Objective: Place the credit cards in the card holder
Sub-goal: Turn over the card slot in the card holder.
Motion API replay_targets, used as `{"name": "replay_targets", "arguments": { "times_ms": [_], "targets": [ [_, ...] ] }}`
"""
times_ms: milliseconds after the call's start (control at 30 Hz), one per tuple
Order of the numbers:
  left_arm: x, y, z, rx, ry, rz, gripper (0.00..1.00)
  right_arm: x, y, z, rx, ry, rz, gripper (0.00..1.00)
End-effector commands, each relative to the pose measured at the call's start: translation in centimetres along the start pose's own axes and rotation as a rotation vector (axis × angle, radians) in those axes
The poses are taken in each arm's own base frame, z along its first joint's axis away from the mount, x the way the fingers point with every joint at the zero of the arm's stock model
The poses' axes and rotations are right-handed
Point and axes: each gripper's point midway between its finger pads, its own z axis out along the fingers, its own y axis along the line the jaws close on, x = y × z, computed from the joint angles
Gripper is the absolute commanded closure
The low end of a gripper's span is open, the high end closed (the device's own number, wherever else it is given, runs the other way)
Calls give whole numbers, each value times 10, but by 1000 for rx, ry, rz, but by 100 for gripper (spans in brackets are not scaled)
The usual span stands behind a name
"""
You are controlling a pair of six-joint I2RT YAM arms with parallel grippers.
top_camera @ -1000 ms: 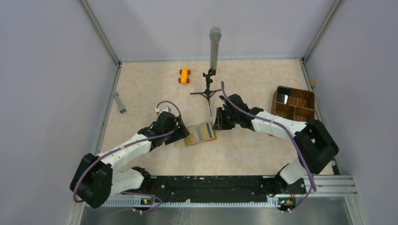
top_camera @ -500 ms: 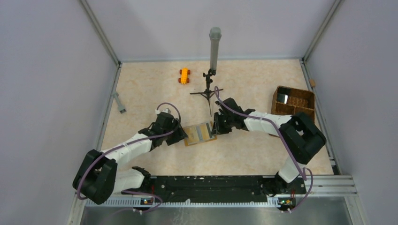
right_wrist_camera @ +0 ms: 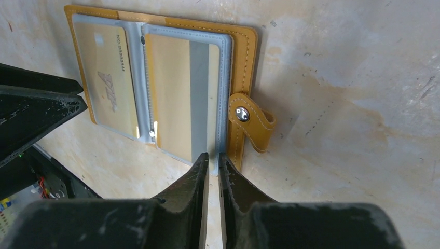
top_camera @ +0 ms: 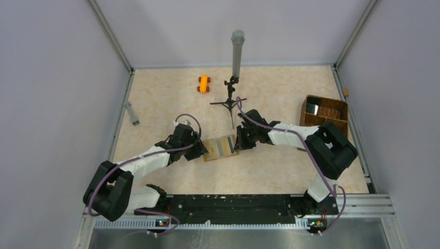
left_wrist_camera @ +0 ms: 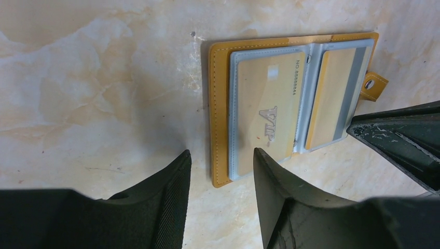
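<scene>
The open mustard-orange folding wallet [top_camera: 221, 148] lies mid-worktop [top_camera: 285, 88] with both flat cards [left_wrist_camera: 267, 111] sleeved, my left claw [left_wrist_camera: 220, 155] half-wide and right claw [right_wrist_camera: 210, 158] nearly closed at its edges, so I fear a pinch drags a card out.

left arm [top_camera: 148, 157], right arm [top_camera: 290, 136]: white links, black joints | cables [top_camera: 186, 114]: purple, looped | fingers [left_wrist_camera: 290, 207]: matte black, tapered, scuffed | base rail [top_camera: 228, 203]: black

Mustard card holder [left_wrist_camera: 219, 104] lies open, 2 gold cards [left_wrist_camera: 267, 106] sleeved inside
</scene>
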Motion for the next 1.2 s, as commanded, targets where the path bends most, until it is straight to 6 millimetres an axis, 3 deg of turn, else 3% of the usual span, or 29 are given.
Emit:
{"name": "replay_targets", "arguments": {
  "times_ms": [0, 200, 600, 1167],
  "targets": [
    [-1, -5, 3, 36, -1, 6, 51, -12, 19, -2, -49, -39, -14, 91],
    [0, -6, 5, 41, 7, 5, 52, -17, 33, -9, -92, -53, -8, 97],
    [1, -8, 5, 49, 16, 6, 55, -28, 54, -20, -140, -91, -18, 98],
    [0, -10, 7, 55, 23, 13, 55, -29, 76, -12, -215, -88, -56, 91]
  ]
}}
